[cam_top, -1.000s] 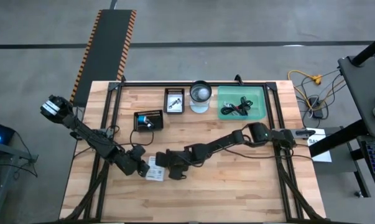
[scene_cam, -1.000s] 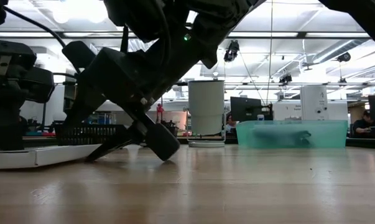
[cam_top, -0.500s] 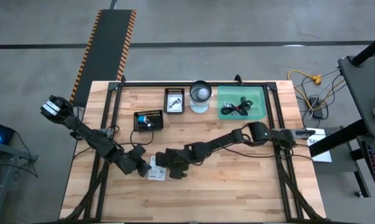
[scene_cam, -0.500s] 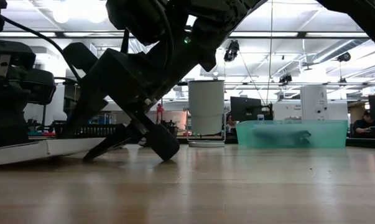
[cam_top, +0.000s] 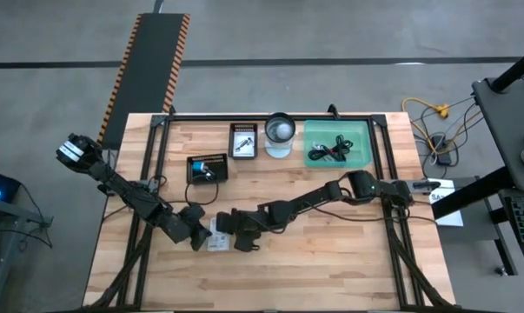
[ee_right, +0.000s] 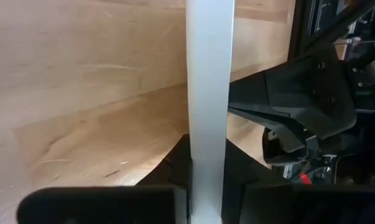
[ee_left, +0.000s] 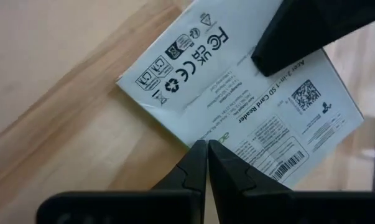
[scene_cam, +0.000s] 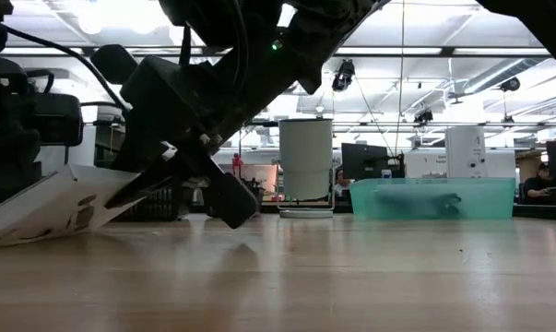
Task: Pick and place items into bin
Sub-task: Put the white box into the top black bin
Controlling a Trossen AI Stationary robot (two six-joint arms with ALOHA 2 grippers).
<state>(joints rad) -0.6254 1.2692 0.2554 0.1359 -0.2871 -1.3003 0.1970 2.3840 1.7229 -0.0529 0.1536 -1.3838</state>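
White packet (ee_left: 249, 99) edge-on between right tool (cam_top: 229, 236) fingers; print unseen there.

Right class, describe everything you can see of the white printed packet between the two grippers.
The white packet is flat and thin, printed with black text, compliance symbols, a barcode and a QR code. It sits near the table's front left, one edge tilted up off the wood. The right gripper clamps its edge; the left gripper, shut, is right beside it.

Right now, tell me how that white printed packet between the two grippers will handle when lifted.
The white packet looks thin and flat, so probably light. Tilted, one edge on the table, it stays straight, so likely fairly stiff. The right gripper pinches its thin edge; it could slip if glossy. The left gripper is closed beside it.
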